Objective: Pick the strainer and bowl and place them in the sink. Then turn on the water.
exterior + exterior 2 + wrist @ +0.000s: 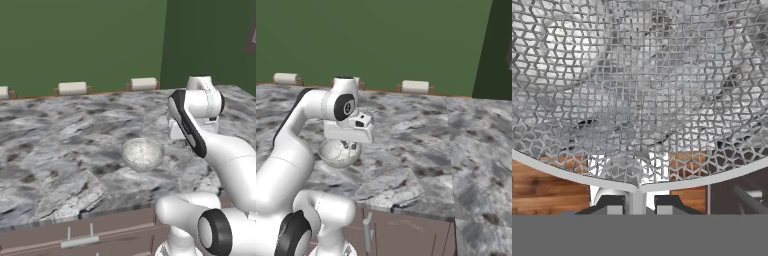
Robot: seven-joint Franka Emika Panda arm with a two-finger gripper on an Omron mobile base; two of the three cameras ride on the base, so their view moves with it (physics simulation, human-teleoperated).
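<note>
The strainer (637, 100), a silver wire-mesh basket, spreads across the hand view, and my gripper (635, 202) is shut on its rim at the bottom. From the base views the strainer (142, 153) (338, 152) hangs at the end of the arm over the marble counter, the gripper (348, 145) clamped on its near edge. Through and under the mesh I see marble and wooden floor. The bowl is on the marble counter; the sink and the water are out of view.
The grey marble counter (60, 130) runs wide to the left and bends away on the right (481, 165). Three pale chair backs (72, 88) line its far edge. Drawers with metal handles (80, 240) sit under the front edge.
</note>
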